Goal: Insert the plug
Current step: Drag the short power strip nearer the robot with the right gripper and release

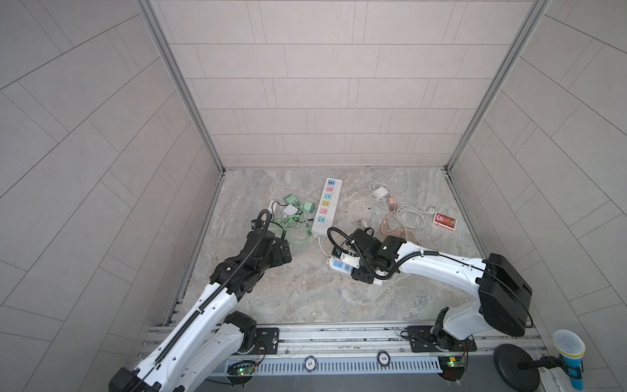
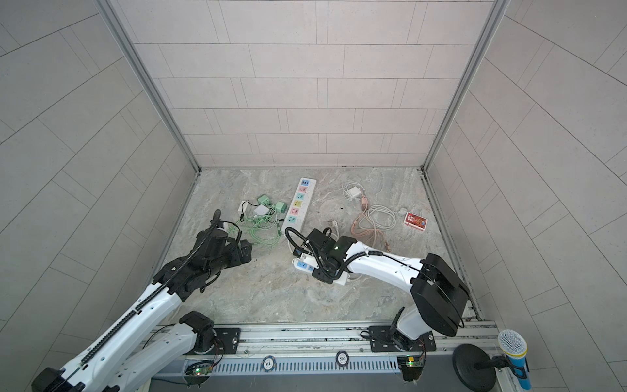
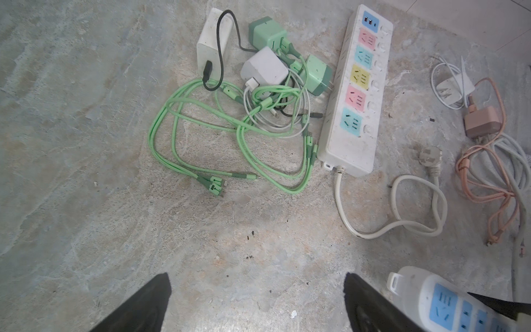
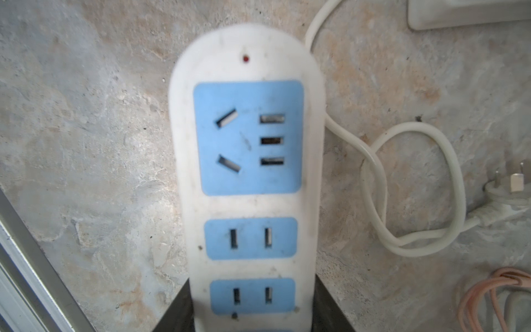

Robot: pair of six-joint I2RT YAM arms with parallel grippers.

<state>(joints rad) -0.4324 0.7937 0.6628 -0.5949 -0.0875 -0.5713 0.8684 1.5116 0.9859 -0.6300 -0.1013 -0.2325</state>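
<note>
Since the plug (image 3: 428,155) lies loose on the floor (image 3: 86,172), untouched, insertion is judged not yet begun.

Item 1, plug: white, three-pin. In a top view it is at 1 o'clock of the small strip (image 1: 340,265), near but apart. A looped cord (image 3: 402,227) joins it to the long strip (image 3: 356,86), at 12 o'clock.
Item 2, right gripper (image 4: 253,313): fingers pinching the small strip by its sides, sockets up.
Item 3, left gripper (image 3: 255,301): fingers spread wide, empty, over bare floor at 9 o'clock of the small strip.
Item 4, green cables (image 3: 201,143): tangled with chargers (image 3: 264,67), at 12 o'clock of the left gripper.

Hazards, as judged:
- The cord's loop may snag, or drag the long strip, once the plug is lifted.
- The pins may miss the slanted slots unless turned to match.
- The small strip, held by its sides alone, may twist under the push.
- The green tangle may catch a finger.

Unclear:
- The part of the small strip under the right gripper is hidden.
- The small strip is blurred close up.
- The plug is cut off at the edge of the right wrist view and tiny from above.
- Whether the small strip rests on the floor cannot be told.
</note>
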